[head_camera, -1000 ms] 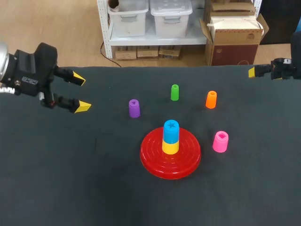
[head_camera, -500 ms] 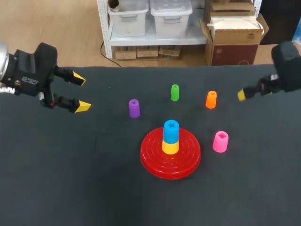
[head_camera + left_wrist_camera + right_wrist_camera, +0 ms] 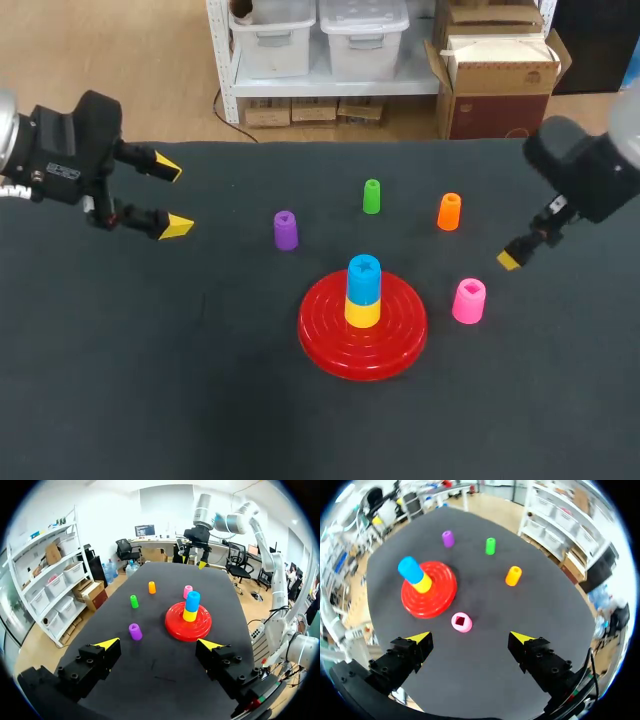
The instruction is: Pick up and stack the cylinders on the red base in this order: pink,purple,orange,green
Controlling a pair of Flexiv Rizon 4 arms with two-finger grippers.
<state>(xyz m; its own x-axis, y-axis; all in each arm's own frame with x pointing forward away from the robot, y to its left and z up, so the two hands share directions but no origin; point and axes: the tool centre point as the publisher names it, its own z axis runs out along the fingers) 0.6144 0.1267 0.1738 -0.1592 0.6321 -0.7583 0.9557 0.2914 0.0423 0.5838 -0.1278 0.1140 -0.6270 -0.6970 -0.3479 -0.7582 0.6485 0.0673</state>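
The red base (image 3: 325, 340) lies mid-table with a yellow cylinder (image 3: 362, 313) and a blue one (image 3: 364, 275) stacked on its peg. To its right stands the pink cylinder (image 3: 468, 300). Behind it are the purple (image 3: 285, 229), green (image 3: 371, 196) and orange (image 3: 449, 211) cylinders. My right gripper (image 3: 512, 258) hovers open just right of and above the pink one. From the right wrist, the pink cylinder (image 3: 460, 622) sits slightly ahead of the open right gripper (image 3: 471, 638), between its finger lines and untouched. My left gripper (image 3: 172, 197) is open and empty at the far left.
From the left wrist, the open left gripper (image 3: 159, 643) looks over the purple cylinder (image 3: 135, 631), the base (image 3: 175, 625) and the far-off right gripper (image 3: 192, 562). Dark cloth covers the whole table; its front half holds only the base.
My right arm has swung in from the table's far right edge and come down towards the pink cylinder, still open. The left arm and all cylinders have stayed put.
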